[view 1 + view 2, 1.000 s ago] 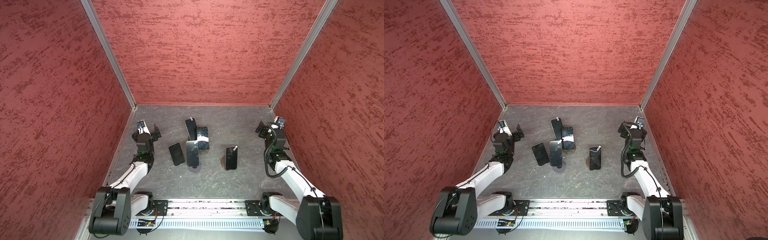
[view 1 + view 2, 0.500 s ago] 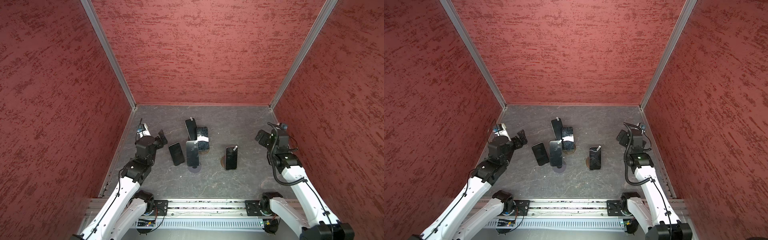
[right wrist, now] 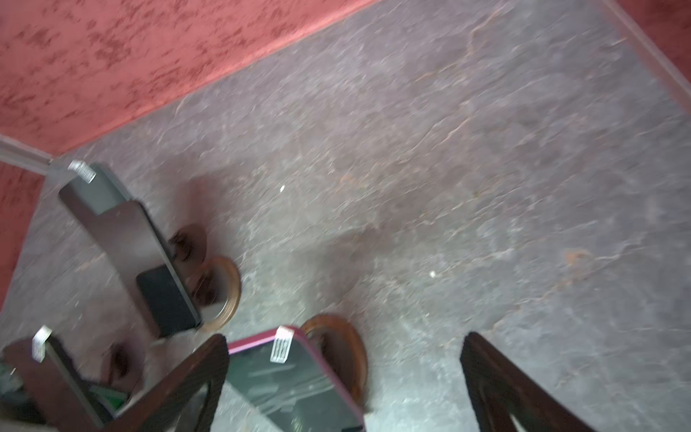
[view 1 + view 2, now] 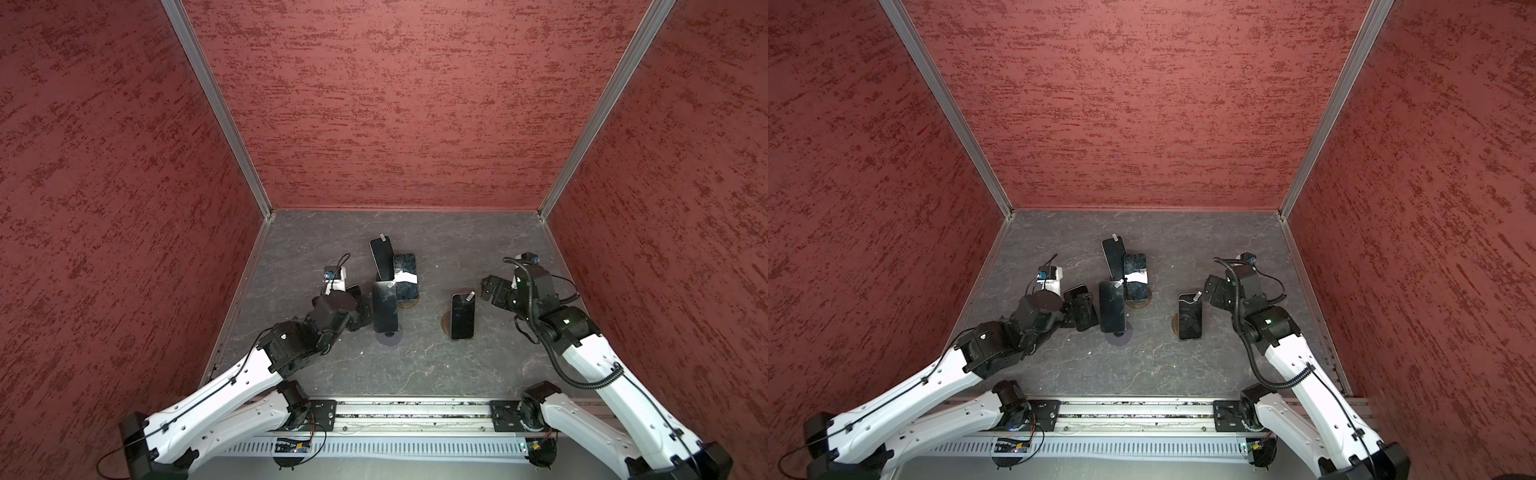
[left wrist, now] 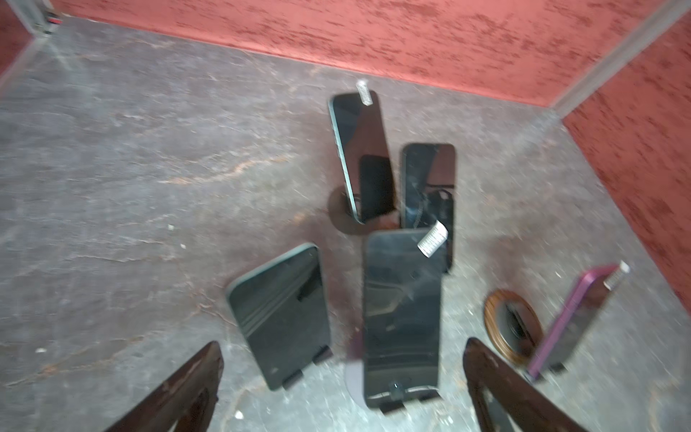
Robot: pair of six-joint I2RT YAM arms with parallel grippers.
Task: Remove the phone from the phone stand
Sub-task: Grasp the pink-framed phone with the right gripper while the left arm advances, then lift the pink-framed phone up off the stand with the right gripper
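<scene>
Closing in from the sides, the left hand (image 5: pixel 342 348) and right hand (image 3: pixel 346 338), both wide open and empty, now face the propped phones (image 4: pixel 385 309); none is lifted yet.

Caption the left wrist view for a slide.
Open left gripper faces the central dark phone among five propped on the grey table.

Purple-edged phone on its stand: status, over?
Left gripper open, right gripper open, empty. Purple-edged black phone on round wooden stand. Nothing in the way.
</scene>
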